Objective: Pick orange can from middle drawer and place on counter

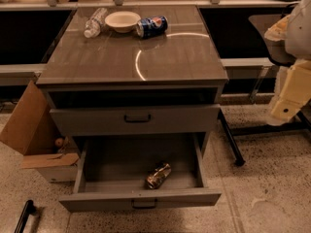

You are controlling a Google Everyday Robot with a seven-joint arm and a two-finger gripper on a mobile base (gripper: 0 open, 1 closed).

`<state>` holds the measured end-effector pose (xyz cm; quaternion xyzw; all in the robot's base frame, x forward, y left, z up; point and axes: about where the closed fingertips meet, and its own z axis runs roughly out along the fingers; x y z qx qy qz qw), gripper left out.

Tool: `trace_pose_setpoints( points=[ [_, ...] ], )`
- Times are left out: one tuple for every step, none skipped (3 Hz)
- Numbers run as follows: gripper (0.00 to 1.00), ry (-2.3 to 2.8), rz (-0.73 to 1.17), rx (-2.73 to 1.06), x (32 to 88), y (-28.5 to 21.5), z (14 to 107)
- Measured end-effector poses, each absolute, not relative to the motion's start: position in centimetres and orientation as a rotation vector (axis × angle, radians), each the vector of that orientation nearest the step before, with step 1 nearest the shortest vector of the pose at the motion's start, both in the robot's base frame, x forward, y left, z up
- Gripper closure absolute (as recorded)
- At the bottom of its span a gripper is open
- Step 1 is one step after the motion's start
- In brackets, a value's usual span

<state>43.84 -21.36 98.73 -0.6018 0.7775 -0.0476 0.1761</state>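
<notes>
The orange can [158,174], crushed and shiny orange-gold with silvery patches, lies on its side near the front of the middle drawer [141,198]. This is the cabinet's middle drawer and it is pulled wide open. The counter [121,57] is the glossy grey-brown cabinet top with a curved bright reflection. My gripper [286,101] is the cream-coloured end of the arm at the right edge. It hangs well to the right of the cabinet, above the height of the counter, far from the can.
On the counter's back part lie a blue Pepsi can [151,26], a white bowl [122,20] and a plastic bottle [95,22]. The upper grey drawer [136,119] is shut. A cardboard box [29,125] stands left of the cabinet. A chair [272,38] stands at right.
</notes>
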Motion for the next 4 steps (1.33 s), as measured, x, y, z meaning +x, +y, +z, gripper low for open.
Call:
trace_pose_setpoints(
  points=[
    [0.00,2.202,-0.135,-1.704,43.8,-21.4,98.7],
    [0.00,2.133,-0.047,-1.729,44.2,-20.2,96.8],
    [0.00,2.015,0.136,-1.765,44.7,-17.4,92.5],
    [0.00,1.974,0.180,-1.771,44.7,-16.4,92.1]
  ],
)
